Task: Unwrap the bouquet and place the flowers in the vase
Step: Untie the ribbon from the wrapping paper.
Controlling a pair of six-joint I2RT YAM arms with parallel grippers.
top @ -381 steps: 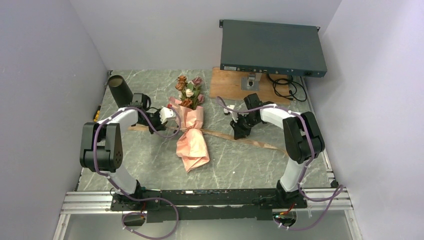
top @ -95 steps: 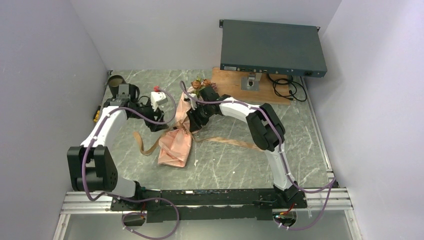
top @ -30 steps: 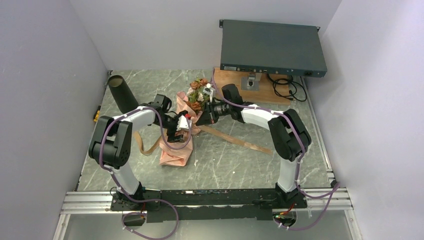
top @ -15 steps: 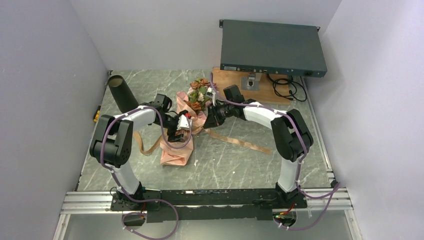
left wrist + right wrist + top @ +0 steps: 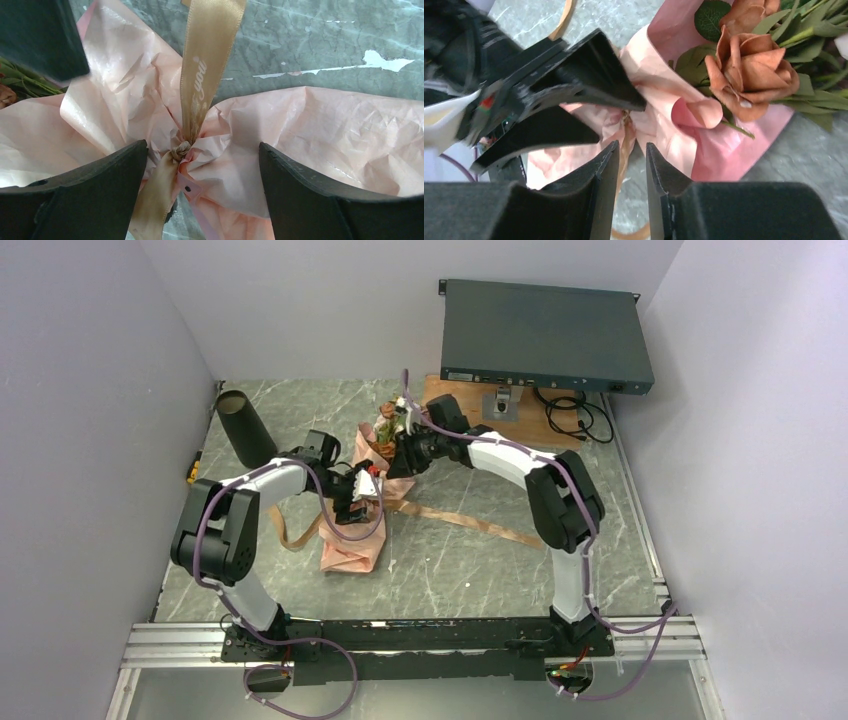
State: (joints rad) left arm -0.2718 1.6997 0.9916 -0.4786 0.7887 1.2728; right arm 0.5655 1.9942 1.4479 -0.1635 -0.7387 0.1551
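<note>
The bouquet lies mid-table in crinkled salmon-pink paper. Its flowers point to the far side, and a rust rose shows with green leaves. A tan ribbon is knotted at the paper's neck. My left gripper stands open, straddling that knot from the left. My right gripper is open by a narrow gap, with nothing in it, just right of the knot. The black vase stands at the far left.
Loose ribbon tails trail over the table to the right and the left. A dark grey rack box sits on a wooden board at the back right, with cables beside it. Walls close in on three sides.
My right gripper was shut and now stands slightly open; its arm has shifted toward the flower heads. The left gripper has opened over the knot.
</note>
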